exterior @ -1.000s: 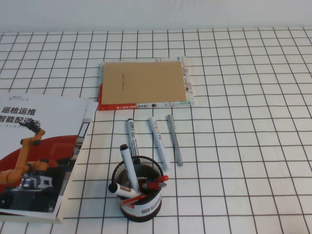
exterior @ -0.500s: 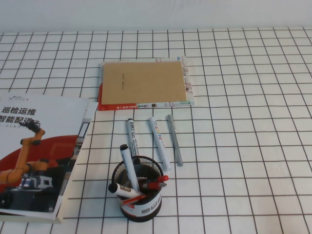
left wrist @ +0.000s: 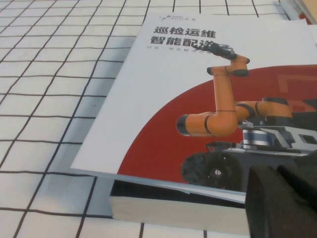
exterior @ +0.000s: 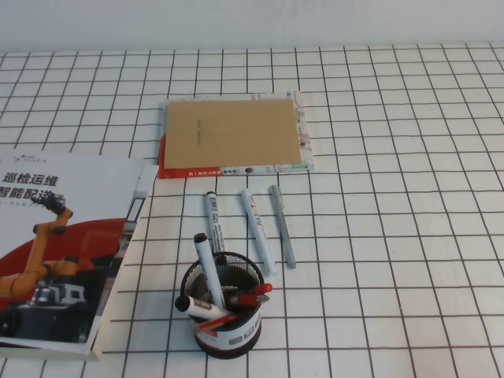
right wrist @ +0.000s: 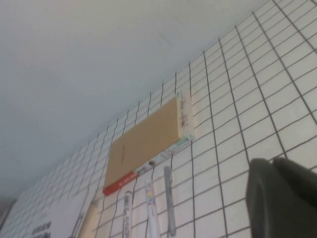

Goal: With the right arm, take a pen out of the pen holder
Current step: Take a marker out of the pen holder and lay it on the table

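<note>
Nothing has moved since the earlier frame: every item on the bench (exterior: 394, 236) lies where it lay, and neither arm shows in the high view.

High view: the black mesh pen holder (exterior: 233, 334) stands upright at 6 o'clock on the bench, untouched. Inside it a black-capped marker (exterior: 206, 264) leans toward 11 o'clock and a red pen (exterior: 252, 298) tips toward 3 o'clock. A second marker (exterior: 193, 305) lies across the rim on the 9 o'clock side. Just beyond the holder, at its 12 o'clock, three loose pens lie side by side on the bench: a white marker (exterior: 214, 219), a white pen (exterior: 258, 230) and a grey pen (exterior: 283, 227). Past them, again at 12 o'clock, lies a brown-covered book (exterior: 232, 134). A booklet (exterior: 55, 236) printed with an orange robot arm lies at 9 o'clock of the holder, near it but apart.

Left wrist view: the left hand (left wrist: 283, 204) is a dark mass hanging over one edge of the booklet (left wrist: 208, 99). Whether it is open or closed I cannot tell.

Right wrist view: the right hand (right wrist: 283, 198) is closed with nothing in it, raised above the bench and well apart from the things. The brown-covered book (right wrist: 143, 144) and the three loose pens lie farther out.
</note>
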